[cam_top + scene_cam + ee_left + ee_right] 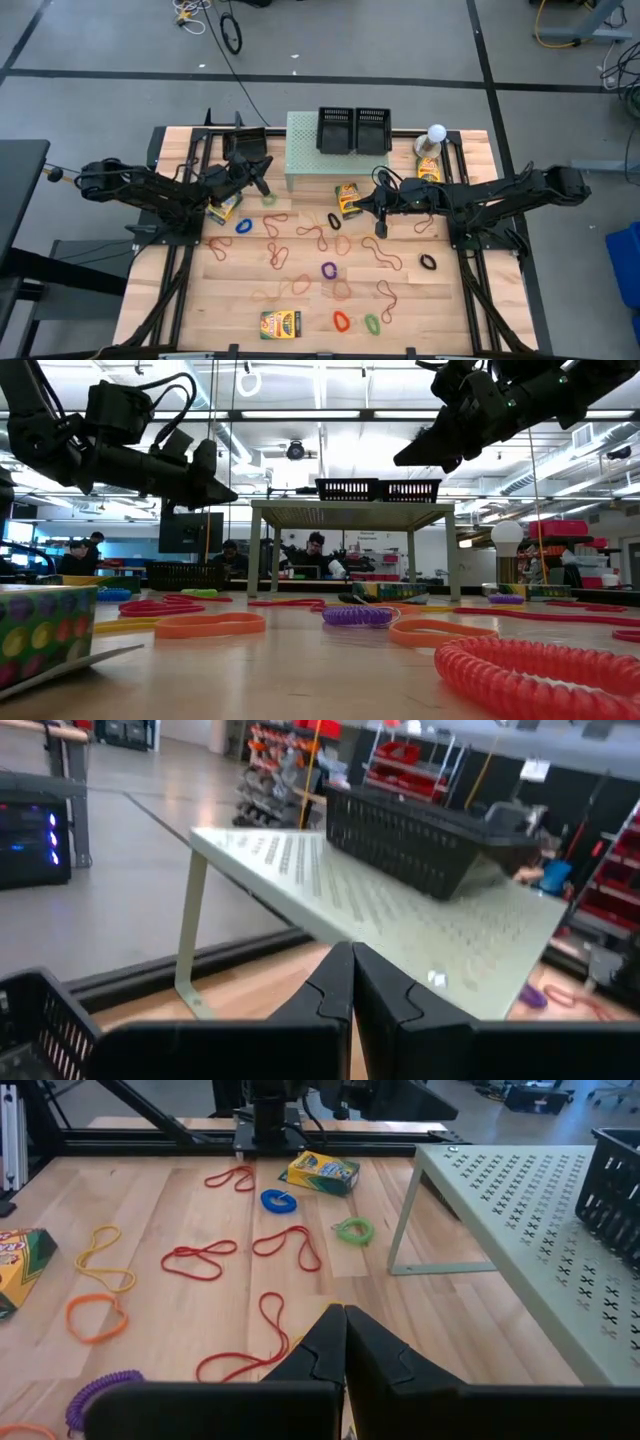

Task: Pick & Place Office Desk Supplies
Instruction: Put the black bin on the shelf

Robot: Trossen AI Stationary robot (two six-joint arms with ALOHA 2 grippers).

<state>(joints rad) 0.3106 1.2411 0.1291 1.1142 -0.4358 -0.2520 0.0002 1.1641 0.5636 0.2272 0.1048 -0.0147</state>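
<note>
Many rubber-band loops lie flat on the wooden table, among them blue, purple, orange, green and black, with several red ones. Yellow-and-green boxes lie at the front, at the middle and beside the left arm. My left gripper is shut and holds nothing. It hangs level above the table by the stand's left end. My right gripper is also shut and holds nothing, and hangs above the table's middle, tilted a little down.
A pale green perforated stand at the far middle carries two black baskets. Another black basket sits at the far left. A white ball-topped object stands at the far right, next to another box.
</note>
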